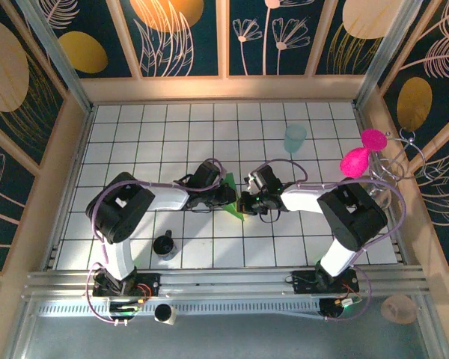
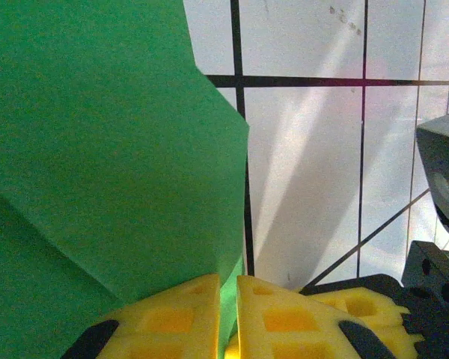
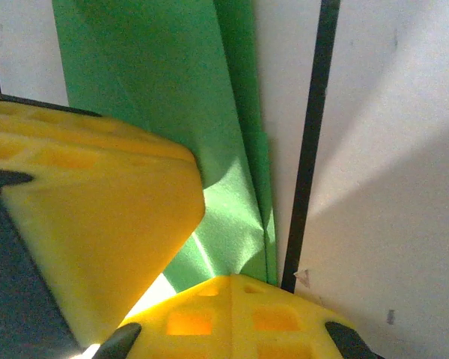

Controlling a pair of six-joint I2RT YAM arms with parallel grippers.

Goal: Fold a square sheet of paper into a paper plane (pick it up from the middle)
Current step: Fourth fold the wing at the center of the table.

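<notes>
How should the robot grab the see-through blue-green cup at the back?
Grip the cup around its side wall, coming in level from the near side. It seems to stand upright and alone on the table, with bare tiles in front of it. A pinch on its thin rim from above would probably be less steady.

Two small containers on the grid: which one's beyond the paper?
The pale teal cup, beyond the green paper, far right. The small dark container stands on the near left tiles.

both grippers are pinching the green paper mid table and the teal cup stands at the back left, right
No: the teal cup stands at the back right, as the top view shows. Only the right gripper pinches the green paper mid table.
</notes>
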